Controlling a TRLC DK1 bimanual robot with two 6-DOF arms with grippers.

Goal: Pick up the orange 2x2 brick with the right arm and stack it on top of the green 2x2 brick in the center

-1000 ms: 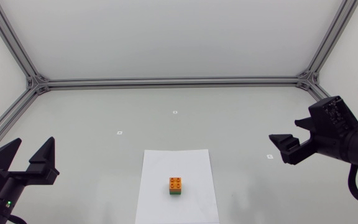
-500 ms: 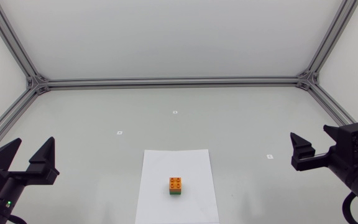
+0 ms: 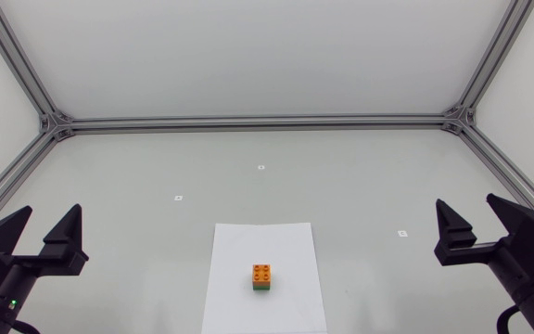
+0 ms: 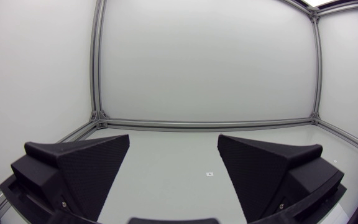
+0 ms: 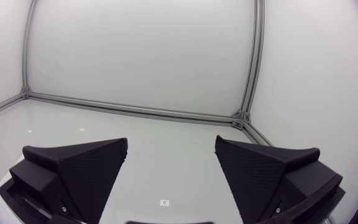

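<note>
Since the orange 2x2 brick (image 3: 261,273) is seen seated on the green 2x2 brick (image 3: 261,287), on a white sheet (image 3: 286,241) at the near middle of the bench (image 3: 156,167), both are judged light, rigid, glossy moulded plastic, studded on top. Any hold is best taken across two opposite flat sides. The right pincer (image 3: 466,202) is held released and empty at the near right, and the left pincer (image 3: 49,210) likewise at the near left.

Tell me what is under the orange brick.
The orange brick sits on the green brick, which lies on a white paper sheet. Only the green brick's front side shows; its top and studs are covered.
</note>
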